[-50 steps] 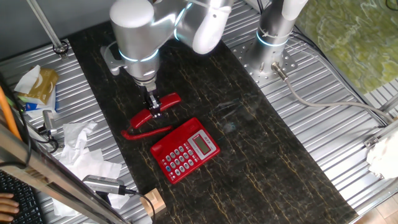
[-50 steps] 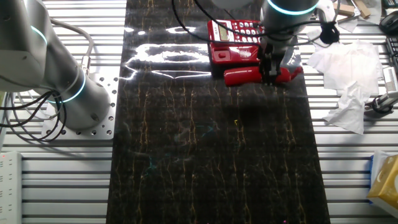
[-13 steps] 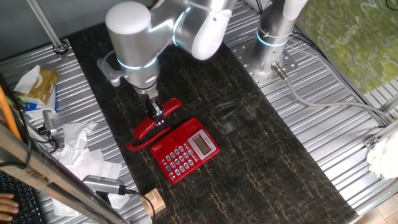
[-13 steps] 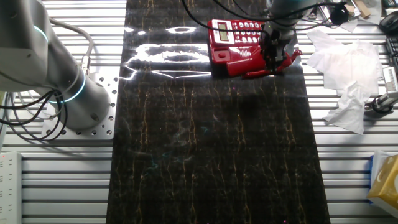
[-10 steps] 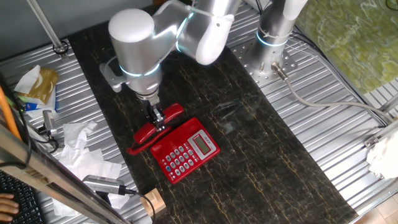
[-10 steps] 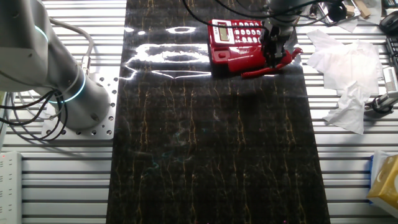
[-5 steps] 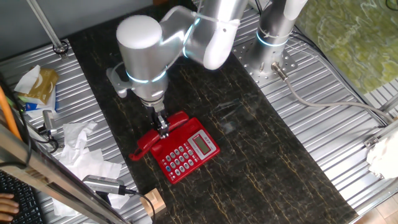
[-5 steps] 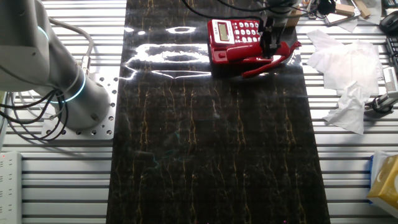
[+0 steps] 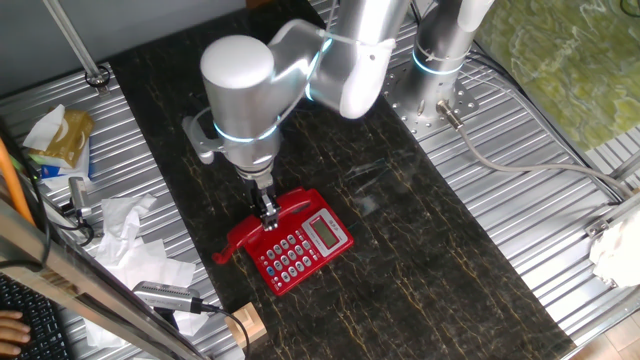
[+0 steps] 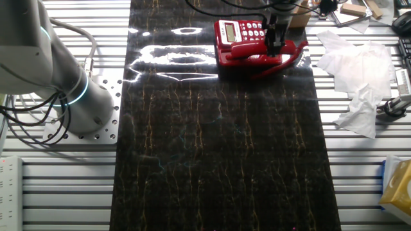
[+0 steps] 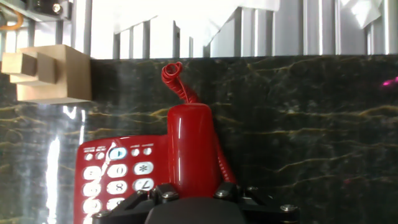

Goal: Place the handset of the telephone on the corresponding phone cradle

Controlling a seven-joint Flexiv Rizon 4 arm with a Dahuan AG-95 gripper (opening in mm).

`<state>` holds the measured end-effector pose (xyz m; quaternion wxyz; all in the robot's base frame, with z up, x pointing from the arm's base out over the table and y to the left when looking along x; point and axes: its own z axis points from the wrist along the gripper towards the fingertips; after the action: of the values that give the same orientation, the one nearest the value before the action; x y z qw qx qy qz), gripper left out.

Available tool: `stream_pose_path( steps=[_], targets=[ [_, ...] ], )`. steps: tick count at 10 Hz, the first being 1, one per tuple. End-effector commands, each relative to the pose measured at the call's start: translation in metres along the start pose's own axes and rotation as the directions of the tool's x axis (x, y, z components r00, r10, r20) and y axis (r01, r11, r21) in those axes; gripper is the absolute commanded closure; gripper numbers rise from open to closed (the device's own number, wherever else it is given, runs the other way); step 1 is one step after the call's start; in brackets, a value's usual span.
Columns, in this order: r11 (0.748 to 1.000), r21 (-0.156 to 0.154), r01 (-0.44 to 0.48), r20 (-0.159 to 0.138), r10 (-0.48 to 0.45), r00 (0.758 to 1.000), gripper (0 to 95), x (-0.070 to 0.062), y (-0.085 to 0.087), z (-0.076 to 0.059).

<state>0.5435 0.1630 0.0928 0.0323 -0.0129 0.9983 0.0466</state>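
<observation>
At the left edge of the tabletop, in one fixed view, a tissue packet (image 9: 55,140) and crumpled white paper (image 9: 130,240) are seen on the ribbed metal surround, and a small wooden block (image 9: 245,325) sits at the near-left corner of the dark marbled mat (image 9: 420,260). No open container with visible contents is recorded in any view.

Toward the middle of the mat, the telephone (image 9: 300,245) is found lying flat, keypad and pale display facing up. The handset (image 9: 262,222) is held along the left side of the base, over the phone cradle (image 10: 247,56); whether it is fully seated cannot be told. Its far end overhangs the base toward the left edge, where the coiled cord (image 11: 177,78) curls onto the mat.

The gripper (image 9: 268,208) is closed around the handset near its middle, the fingers pointing straight down. In the hand view the handset (image 11: 191,146) is seen just beside the keys, and the wooden block (image 11: 46,71) lies near the mat's edge.

To the right, a silver arm base (image 9: 440,60) is bolted to the metal plate beyond the mat's right edge.
</observation>
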Motion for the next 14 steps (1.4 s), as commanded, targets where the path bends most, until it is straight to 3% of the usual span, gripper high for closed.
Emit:
stream_pose_path(
  steps=[1, 5, 14],
  targets=[
    [1.000, -0.002, -0.004, 0.009, 0.004, 1.000, 95.0, 0.003, 0.002, 0.003],
    [1.000, -0.004, -0.006, 0.026, 0.006, 1.000, 95.0, 0.017, 0.005, 0.010],
    [1.000, 0.000, -0.008, 0.050, 0.008, 0.999, 95.0, 0.031, 0.008, 0.018]
  ],
)
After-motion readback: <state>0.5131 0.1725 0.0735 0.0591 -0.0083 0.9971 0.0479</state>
